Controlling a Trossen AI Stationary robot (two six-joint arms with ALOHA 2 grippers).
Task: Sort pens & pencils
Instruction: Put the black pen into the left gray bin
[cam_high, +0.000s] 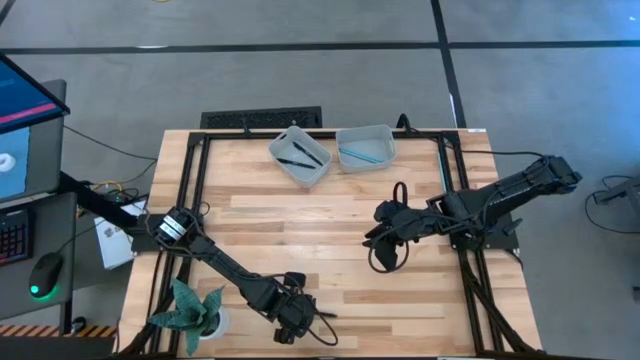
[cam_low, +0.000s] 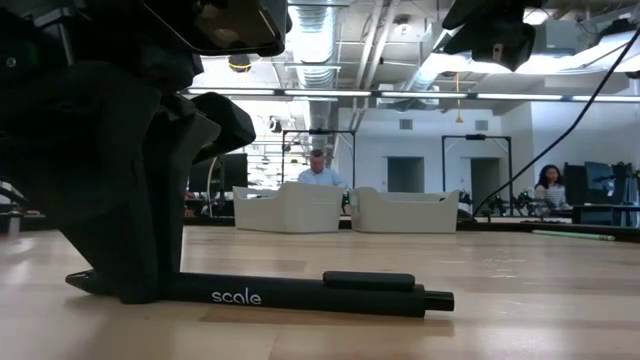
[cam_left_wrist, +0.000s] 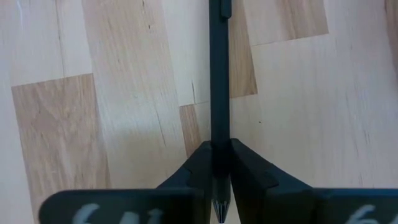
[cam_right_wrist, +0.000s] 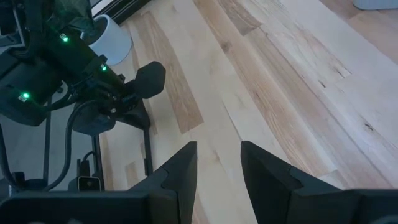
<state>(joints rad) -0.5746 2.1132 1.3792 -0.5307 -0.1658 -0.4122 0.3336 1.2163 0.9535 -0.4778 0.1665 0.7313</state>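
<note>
A black pen printed "scale" lies level on the wood table near its front edge, also seen in the high view. My left gripper is shut on its tip end. My right gripper hangs open above the table's middle right, with nothing between its fingers. At the table's far edge stand two grey bins. The left bin holds black sticks and the right bin holds pale teal ones. My left gripper pinches the black pen between its two fingers close to the tip end. The pointed tip sticks out just past them. The fingers come steeply from above and stand across the pen. The pen rests level on the tabletop.
A small potted plant stands at the front left corner, close to my left arm. Black frame rails run along the table's left and right sides. In the low view, people show in the room beyond the bins.
</note>
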